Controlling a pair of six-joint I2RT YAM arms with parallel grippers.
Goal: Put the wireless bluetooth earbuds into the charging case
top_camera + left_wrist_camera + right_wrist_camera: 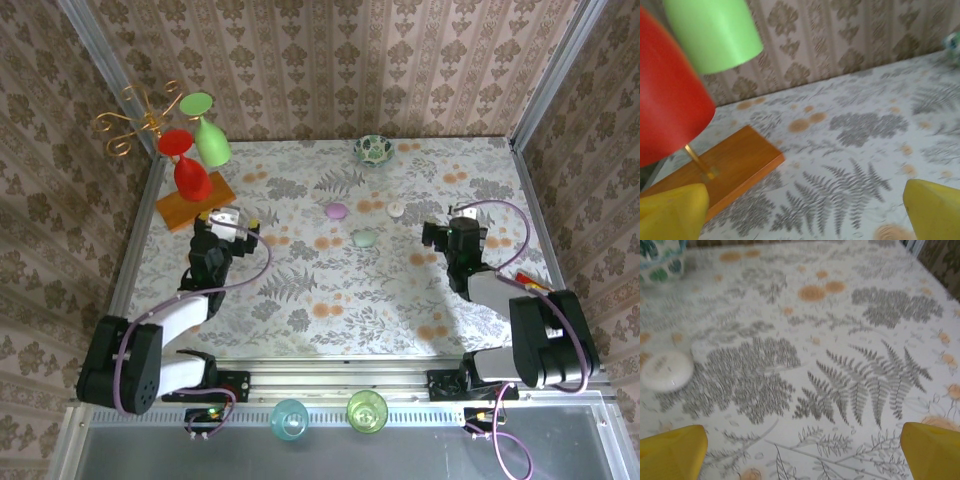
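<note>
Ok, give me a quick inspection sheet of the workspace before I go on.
Surface: floral cloth, flat.
Job's things: lilac case, white case, green case mid-table, apart; earbuds too small to tell.
Clutter: bowl at far edge; red goblet, green goblet on gold rack with wood base, far left; teal glass, green glass on near ledge.
Claws: left claw open near wood base; right claw open, right of white case; both hold nothing.
Cables: purple cable looped along each arm, clear of cases.
Surroundings: patterned walls, metal frame.
</note>
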